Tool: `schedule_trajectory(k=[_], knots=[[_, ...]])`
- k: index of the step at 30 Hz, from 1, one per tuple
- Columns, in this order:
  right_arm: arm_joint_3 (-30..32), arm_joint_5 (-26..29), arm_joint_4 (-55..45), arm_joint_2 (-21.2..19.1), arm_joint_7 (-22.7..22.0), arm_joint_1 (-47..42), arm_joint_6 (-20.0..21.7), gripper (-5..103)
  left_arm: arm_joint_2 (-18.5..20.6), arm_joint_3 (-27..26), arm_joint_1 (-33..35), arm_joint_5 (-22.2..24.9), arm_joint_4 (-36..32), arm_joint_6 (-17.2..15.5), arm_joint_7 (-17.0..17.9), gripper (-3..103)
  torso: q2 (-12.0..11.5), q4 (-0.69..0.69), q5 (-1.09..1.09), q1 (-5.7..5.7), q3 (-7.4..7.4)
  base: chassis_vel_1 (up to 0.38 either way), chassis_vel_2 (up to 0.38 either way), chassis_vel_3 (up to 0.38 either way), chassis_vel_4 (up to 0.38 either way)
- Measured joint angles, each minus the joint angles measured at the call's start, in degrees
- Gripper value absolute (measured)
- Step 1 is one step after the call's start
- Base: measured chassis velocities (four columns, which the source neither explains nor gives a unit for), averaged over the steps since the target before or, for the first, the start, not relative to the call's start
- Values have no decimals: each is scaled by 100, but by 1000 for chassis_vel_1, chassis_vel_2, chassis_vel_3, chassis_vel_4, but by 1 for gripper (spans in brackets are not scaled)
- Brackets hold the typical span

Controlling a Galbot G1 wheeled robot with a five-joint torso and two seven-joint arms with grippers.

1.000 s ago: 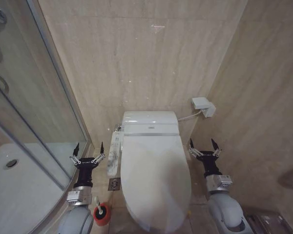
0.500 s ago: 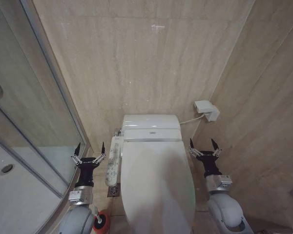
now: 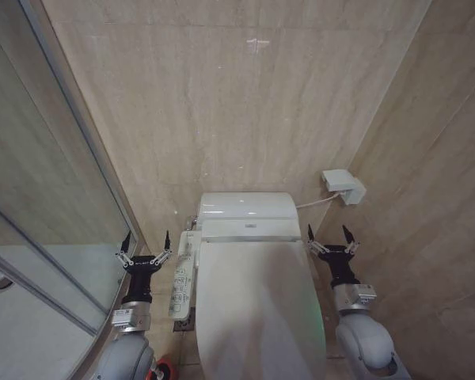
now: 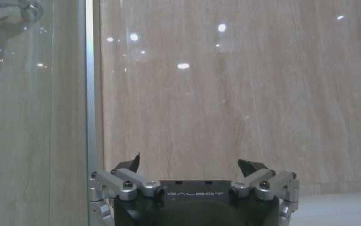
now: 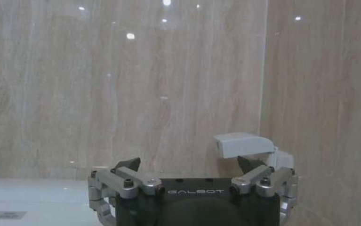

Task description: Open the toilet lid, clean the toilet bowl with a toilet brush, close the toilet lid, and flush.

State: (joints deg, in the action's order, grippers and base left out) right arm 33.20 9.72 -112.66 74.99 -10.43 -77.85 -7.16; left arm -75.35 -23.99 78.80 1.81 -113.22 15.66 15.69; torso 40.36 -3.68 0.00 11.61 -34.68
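Against the head views of a second and half a second ago, the whole picture has slid downward: the toilet sits lower in the frame, more wall shows above it, and the red cup with the brush (image 3: 163, 369) has slipped almost off the bottom edge at lower left. That is the camera lifting or the robot shifting, not the things moving; both arms keep the same spots in the frame. So the task looks unstarted: the lid (image 3: 257, 305) lies shut over the bowl, low and centre, with the tank behind it and a control panel (image 3: 182, 273) along its left edge. The left tool (image 3: 143, 246) hangs at lower left, between the shower glass (image 3: 39, 198) and the panel, its fingers spread wide, holding and touching nothing. The right tool (image 3: 327, 237) hangs at lower right, just beside the lid's right edge and below the wall box (image 3: 342, 185), likewise spread wide and empty.
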Motion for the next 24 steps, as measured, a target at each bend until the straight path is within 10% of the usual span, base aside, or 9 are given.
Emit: schedule_trajectory(k=[24], knots=[[0, 0, 0, 0, 0, -1, 0, 100, -66, 9, -137, 0, 267, 69, -7, 100, 1, 0, 1, -1, 0, -29, 30, 33, -32]])
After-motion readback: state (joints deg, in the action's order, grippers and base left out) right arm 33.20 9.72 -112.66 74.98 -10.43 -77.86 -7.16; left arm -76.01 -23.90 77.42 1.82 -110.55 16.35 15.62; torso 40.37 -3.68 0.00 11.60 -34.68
